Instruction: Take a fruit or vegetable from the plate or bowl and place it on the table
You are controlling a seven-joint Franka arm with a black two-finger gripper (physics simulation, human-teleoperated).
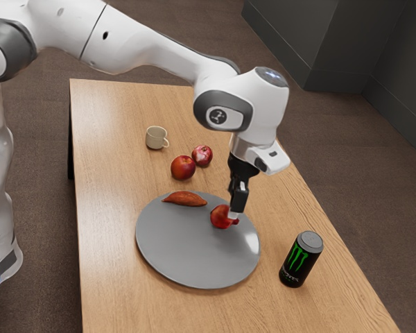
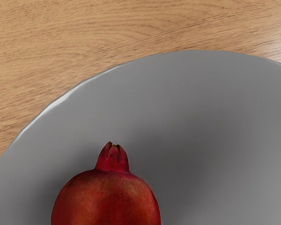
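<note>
The pomegranate (image 1: 220, 217) lay on the plate (image 1: 194, 253), inside the rim on the exterior view's right, with the sweet potato (image 1: 185, 199) near the back rim. The gripper (image 1: 234, 216) was low over it, its tip overlapping the crown side in the exterior view; whether they touched, or how the fingers stood, I could not tell. The pomegranate rested on its side, long axis roughly level, crown pointing outward toward the rim and the table's (image 1: 114, 277) long edge beyond, on the can's (image 1: 301, 259) side.
</note>
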